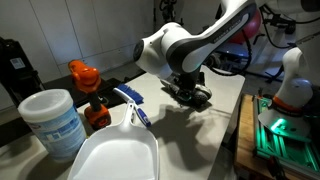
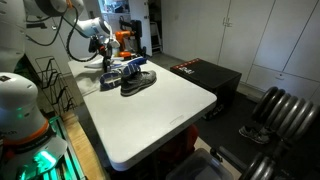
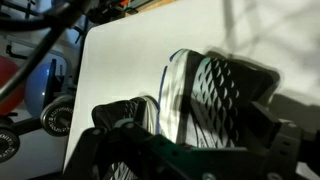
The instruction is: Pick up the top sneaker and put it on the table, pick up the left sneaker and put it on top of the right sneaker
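Where the white Panda arm [image 1: 190, 45] bends over the table [image 2: 160, 120], the gripper [image 2: 107, 66] hangs low above the far end of the tabletop, just beside the cluster of sneakers [image 2: 133, 76]. The sneakers lie close to that far short edge, and the white top stretches bare from them toward the near end.

Gripper state: the jaws stand spread wide with nothing clasped between them.

Seen from the wrist, the gripper [image 3: 185, 155] takes up the bottom edge of the view. Directly ahead of it lies a black mesh sneaker [image 3: 215, 95], whose white ribbed sole edge is turned toward the left of that view. A second dark sneaker [image 3: 125, 112] sits close against that sole edge; I cannot tell whether the two touch. Both shoes run partly under the gripper's dark frame. Whether a finger touches either shoe cannot be made out.

From the opposite side, the gripper [image 1: 188, 92] merges with the dark shapes of the shoes beneath it, so the gap between them is not readable there.

Also noted: an orange object [image 1: 85, 75] and a white tub [image 1: 52, 120] stand in the foreground of an exterior view, well apart from the sneakers.
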You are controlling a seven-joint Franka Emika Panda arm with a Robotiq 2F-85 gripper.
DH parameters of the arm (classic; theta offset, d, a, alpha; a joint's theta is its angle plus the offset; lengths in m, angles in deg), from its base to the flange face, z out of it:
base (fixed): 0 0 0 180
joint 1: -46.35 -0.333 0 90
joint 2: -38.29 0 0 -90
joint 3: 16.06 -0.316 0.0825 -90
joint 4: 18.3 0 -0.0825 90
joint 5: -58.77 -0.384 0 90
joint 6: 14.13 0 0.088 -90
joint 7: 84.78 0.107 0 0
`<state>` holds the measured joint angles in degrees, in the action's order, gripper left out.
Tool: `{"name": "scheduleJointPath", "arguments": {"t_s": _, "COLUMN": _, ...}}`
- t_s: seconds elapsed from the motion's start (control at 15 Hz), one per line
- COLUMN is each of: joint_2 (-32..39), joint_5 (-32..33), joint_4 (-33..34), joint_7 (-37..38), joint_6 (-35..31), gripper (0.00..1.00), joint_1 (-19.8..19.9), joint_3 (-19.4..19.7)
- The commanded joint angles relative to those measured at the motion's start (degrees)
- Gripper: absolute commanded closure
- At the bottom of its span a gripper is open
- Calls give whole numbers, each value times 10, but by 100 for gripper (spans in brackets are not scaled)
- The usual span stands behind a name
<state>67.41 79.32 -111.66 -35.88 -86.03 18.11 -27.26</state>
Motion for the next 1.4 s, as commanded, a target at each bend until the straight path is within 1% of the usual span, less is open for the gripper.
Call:
{"name": "scheduleJointPath", "arguments": {"t_s": 0.0, "joint_2": 15, "joint_5": 0, "joint_4": 1, "joint_7": -4, "joint_6": 12, "gripper": 0, "joint_1": -4, "joint_3": 1}}
{"name": "scheduleJointPath", "arguments": {"t_s": 0.07, "joint_2": 17, "joint_5": 4, "joint_4": -2, "joint_7": 0, "joint_6": -1, "gripper": 0, "joint_1": -4, "joint_3": 2}}
{"name": "scheduleJointPath", "arguments": {"t_s": 0.13, "joint_2": 20, "joint_5": -7, "joint_4": 2, "joint_7": 9, "joint_6": -10, "gripper": 0, "joint_1": -1, "joint_3": 3}}
{"name": "scheduleJointPath", "arguments": {"t_s": 0.33, "joint_2": 24, "joint_5": -6, "joint_4": -1, "joint_7": 9, "joint_6": -30, "gripper": 0, "joint_1": -1, "joint_3": 3}}
{"name": "scheduleJointPath", "arguments": {"t_s": 0.53, "joint_2": 21, "joint_5": 5, "joint_4": -17, "joint_7": 7, "joint_6": -37, "gripper": 0, "joint_1": -3, "joint_3": 5}}
{"name": "scheduleJointPath", "arguments": {"t_s": 0.6, "joint_2": 21, "joint_5": 4, "joint_4": -21, "joint_7": 5, "joint_6": -32, "gripper": 2, "joint_1": -2, "joint_3": 5}}
{"name": "scheduleJointPath", "arguments": {"t_s": 0.67, "joint_2": 19, "joint_5": 5, "joint_4": -25, "joint_7": 3, "joint_6": -31, "gripper": 13, "joint_1": -1, "joint_3": 6}}
{"name": "scheduleJointPath", "arguments": {"t_s": 0.73, "joint_2": 17, "joint_5": 4, "joint_4": -30, "joint_7": 2, "joint_6": -30, "gripper": 19, "joint_1": 0, "joint_3": 6}}
{"name": "scheduleJointPath", "arguments": {"t_s": 0.8, "joint_2": 16, "joint_5": 5, "joint_4": -36, "joint_7": 0, "joint_6": -29, "gripper": 32, "joint_1": 0, "joint_3": 6}}
{"name": "scheduleJointPath", "arguments": {"t_s": 0.87, "joint_2": 15, "joint_5": 4, "joint_4": -40, "joint_7": -1, "joint_6": -30, "gripper": 42, "joint_1": 1, "joint_3": 6}}
{"name": "scheduleJointPath", "arguments": {"t_s": 1.07, "joint_2": 16, "joint_5": 3, "joint_4": -46, "joint_7": -9, "joint_6": -32, "gripper": 65, "joint_1": 4, "joint_3": 5}}
{"name": "scheduleJointPath", "arguments": {"t_s": 1.13, "joint_2": 14, "joint_5": 3, "joint_4": -45, "joint_7": -10, "joint_6": -28, "gripper": 70, "joint_1": 5, "joint_3": 5}}
{"name": "scheduleJointPath", "arguments": {"t_s": 1.27, "joint_2": 12, "joint_5": 2, "joint_4": -45, "joint_7": -11, "joint_6": -25, "gripper": 73, "joint_1": 6, "joint_3": 4}}
{"name": "scheduleJointPath", "arguments": {"t_s": 1.33, "joint_2": 11, "joint_5": 2, "joint_4": -44, "joint_7": -11, "joint_6": -21, "gripper": 77, "joint_1": 6, "joint_3": 4}}
